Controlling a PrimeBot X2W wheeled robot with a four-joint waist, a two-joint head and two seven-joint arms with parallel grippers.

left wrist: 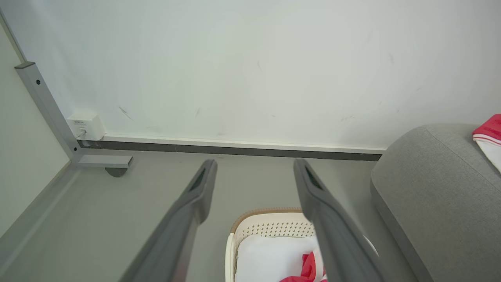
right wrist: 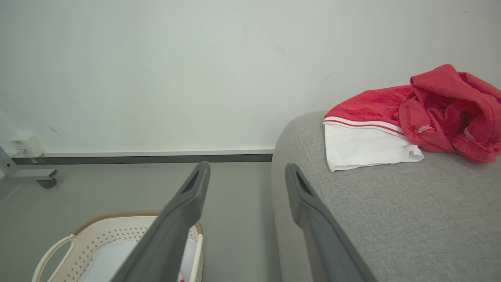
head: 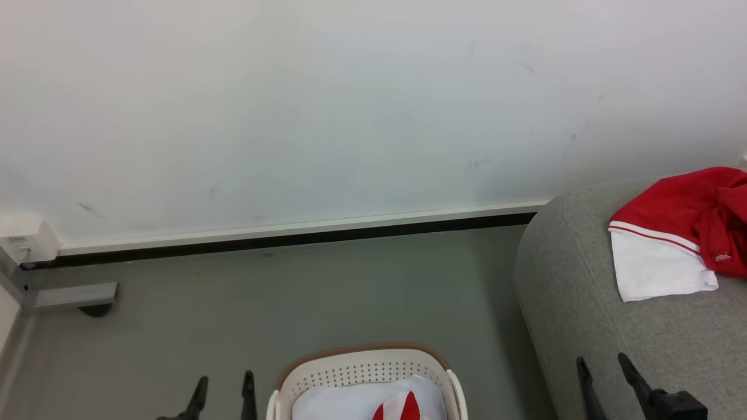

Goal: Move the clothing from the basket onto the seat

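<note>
The oval white perforated plastic basket with the brown rim (head: 356,350) sits at your six o'clock in the head view, on the grey floor (head: 350,291). In it a bit of red and white clothing (head: 402,409) lies on a pale flat sheet (head: 344,402). At three o'clock a red and white garment with striped trim (head: 671,233) lies crumpled on the large grey woven-fabric seat (head: 583,303). Your left gripper (head: 225,378) at seven o'clock and right gripper (head: 602,360) at five both have their fingers spread, grasping nothing.
</note>
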